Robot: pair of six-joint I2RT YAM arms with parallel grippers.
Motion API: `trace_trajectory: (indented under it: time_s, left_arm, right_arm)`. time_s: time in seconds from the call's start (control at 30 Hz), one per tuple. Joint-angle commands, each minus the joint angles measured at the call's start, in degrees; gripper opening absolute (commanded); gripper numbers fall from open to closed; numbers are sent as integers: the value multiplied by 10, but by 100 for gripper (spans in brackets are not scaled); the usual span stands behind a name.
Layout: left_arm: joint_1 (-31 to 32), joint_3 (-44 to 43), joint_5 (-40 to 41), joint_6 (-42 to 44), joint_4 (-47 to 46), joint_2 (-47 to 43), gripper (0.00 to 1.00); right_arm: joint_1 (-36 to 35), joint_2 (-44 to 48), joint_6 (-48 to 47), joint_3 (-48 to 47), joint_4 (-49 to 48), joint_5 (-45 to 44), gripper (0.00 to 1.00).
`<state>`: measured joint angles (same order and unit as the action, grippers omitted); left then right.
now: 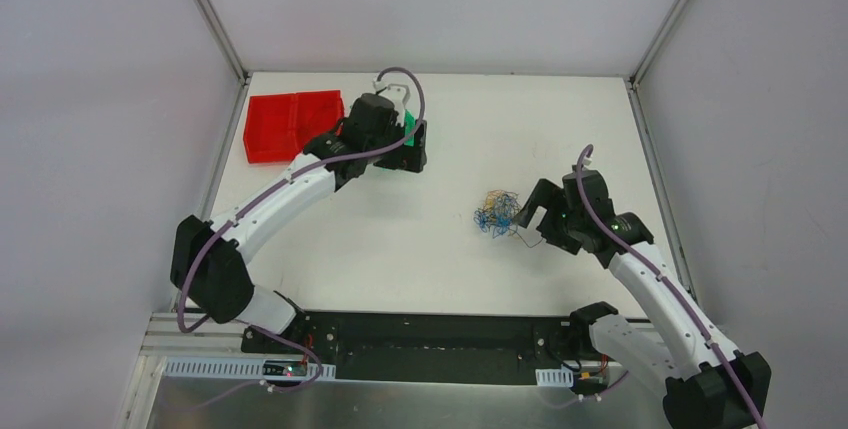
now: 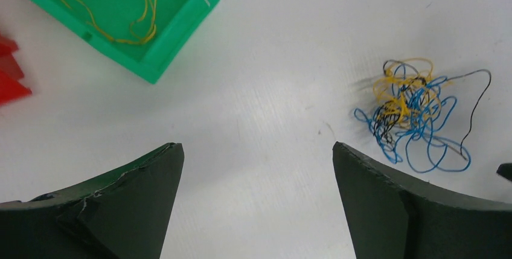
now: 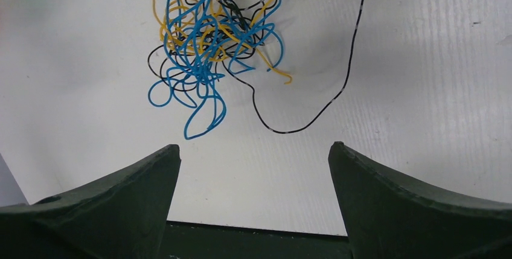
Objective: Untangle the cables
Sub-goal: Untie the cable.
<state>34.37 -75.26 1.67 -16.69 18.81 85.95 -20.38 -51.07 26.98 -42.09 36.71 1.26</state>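
Cables [image 3: 211, 41] knotted, clump's top cropped, green bin [image 2: 175, 41] partly cut off

Red tray [image 1: 285, 121] near green tray [image 2: 180, 37]

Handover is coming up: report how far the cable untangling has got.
Done: a yellow-orange wire lies in the green bin. In hand: nothing; the left gripper and right gripper are both open and empty, the right one facing the clump. Left: that blue, yellow and black clump on the table is knotted.
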Motion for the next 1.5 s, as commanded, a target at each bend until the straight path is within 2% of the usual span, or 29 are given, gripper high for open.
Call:
trace_trajectory:
  time_s: [0.0, 0.23, 0.4, 0.57, 0.97, 1.13, 1.47]
  left_arm:
    - [18, 81, -32, -29, -27, -78, 98]
    - [33, 224, -67, -26, -135, -168, 98]
    - [36, 260, -94, -23, -181, -186, 98]
    - [37, 310, -111, -36, -269, -196, 97]
    - [39, 363, -142, -77, -316, -218, 97]
    - [48, 377, -151, -76, -322, -220, 97]
    - [63, 379, -179, -78, -394, -154, 95]
  right_arm:
    - [6, 19, 21, 17, -22, -34, 96]
    - [7, 19, 37, 53, -69, -20, 93]
    - [7, 15, 41, 46, -73, -19, 93]
    - [7, 3, 35, 34, -73, -21, 92]
    - [7, -56, 17, 16, -74, -45, 90]
    - [9, -77, 16, 27, -98, -51, 84]
    - [9, -153, 12, 34, -158, -40, 81]
